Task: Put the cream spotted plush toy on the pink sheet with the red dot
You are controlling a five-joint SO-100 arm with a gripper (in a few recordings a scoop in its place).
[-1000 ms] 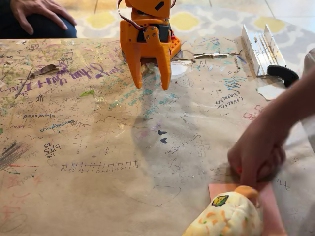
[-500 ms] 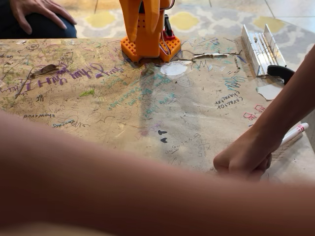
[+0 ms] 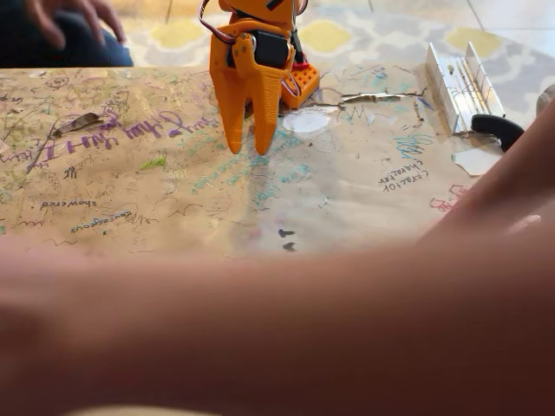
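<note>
A: Where is the orange claw (image 3: 249, 146)?
B: It hangs tips-down at the far side of the desk (image 3: 156, 199), just in front of the arm's orange base (image 3: 299, 85). Its two fingers (image 3: 232, 121) stand nearly together, a thin gap between the tips, with nothing in them.
A: And the plush toy, the pink sheet?
B: A person's blurred arm (image 3: 277, 329) crosses the near half of the picture and covers that part of the desk, so their place cannot be told.
A: What else lies near the base?
B: A white paper scrap (image 3: 305, 120) just beside it, a metal rail (image 3: 455, 85) well to its right with a black handle (image 3: 498, 130), and another hand (image 3: 74, 13) far to its left.
</note>
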